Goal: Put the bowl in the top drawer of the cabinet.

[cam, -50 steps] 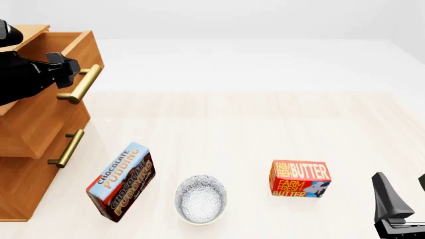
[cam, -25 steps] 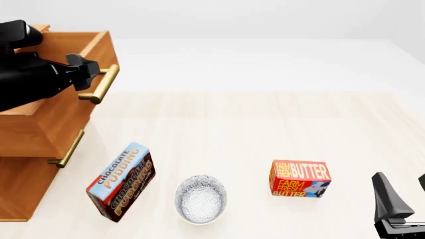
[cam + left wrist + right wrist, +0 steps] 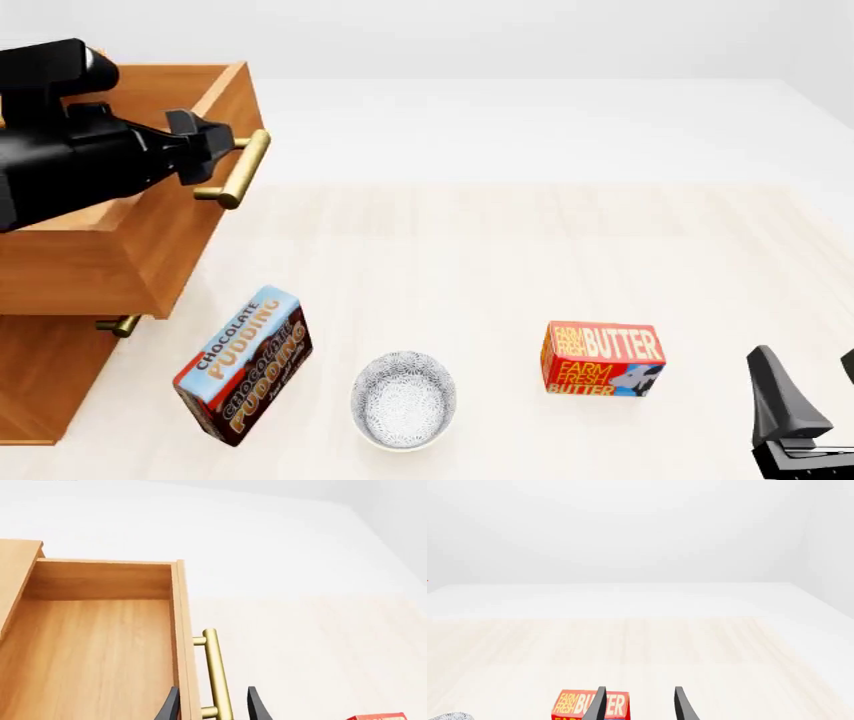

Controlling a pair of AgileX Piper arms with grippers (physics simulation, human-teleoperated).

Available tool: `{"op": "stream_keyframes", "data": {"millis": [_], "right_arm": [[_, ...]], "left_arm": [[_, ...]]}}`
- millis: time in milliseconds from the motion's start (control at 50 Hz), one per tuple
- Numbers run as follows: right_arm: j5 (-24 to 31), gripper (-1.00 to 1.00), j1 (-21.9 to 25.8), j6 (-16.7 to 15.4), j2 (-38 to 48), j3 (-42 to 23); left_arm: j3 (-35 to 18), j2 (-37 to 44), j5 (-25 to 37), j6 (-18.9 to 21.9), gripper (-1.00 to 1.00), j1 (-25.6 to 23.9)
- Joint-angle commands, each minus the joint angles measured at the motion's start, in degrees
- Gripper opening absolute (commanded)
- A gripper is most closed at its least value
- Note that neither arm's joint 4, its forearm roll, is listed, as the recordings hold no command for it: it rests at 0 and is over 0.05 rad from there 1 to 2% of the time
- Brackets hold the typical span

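A: Right, nearest first: the bowl (image 3: 403, 399) sits close to the table's (image 3: 534, 260) near edge, a little left of centre, upright and apart from everything, the chocolate pudding box (image 3: 244, 365) on its left and the butter box (image 3: 603, 358) on its right.

B: And which arm is closer to it?

A: The right gripper (image 3: 805, 410), low by the near right corner. Its jaws are spread with nothing between them, pointing away from the near edge. The bowl lies to their left, beyond the butter box. Being round, it has no long axis to line up on.

B: Room to reach it?

A: In my judgement, yes. Bare table lies behind the bowl and on toward the far edge (the butter box is the one thing in the sideways path).

B: Farther back?

A: The cabinet (image 3: 40, 370) stands at the left edge. The top drawer (image 3: 120, 250) is pulled well out and looks empty in the left wrist view. The left gripper (image 3: 211, 705) has one finger either side of the brass handle (image 3: 235, 171), though I cannot tell whether they pinch it.

B: So the drop-off is ready?

A: It looks so; the open drawer lies up and left of the bowl.
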Motion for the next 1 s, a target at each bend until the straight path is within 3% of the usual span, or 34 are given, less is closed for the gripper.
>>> {"op": "stream_keyframes", "data": {"millis": [20, 520, 1000], "right_arm": [[0.0, 1.0, -0.01, 0.01, -0.01, 0.0], [0.0, 1.0, 0.01, 0.0, 0.0, 0.0], [0.0, 1.0, 0.01, 0.0, 0.0, 0.0]], "left_arm": [[-0.27, 0.39, -0.54, 0.58, 1.0, -2.04], [-0.16, 1.45, -1.73, -0.33, 1.0, -5.83], [-1.22, -2.85, -0.56, -0.95, 1.0, -8.15]]}}
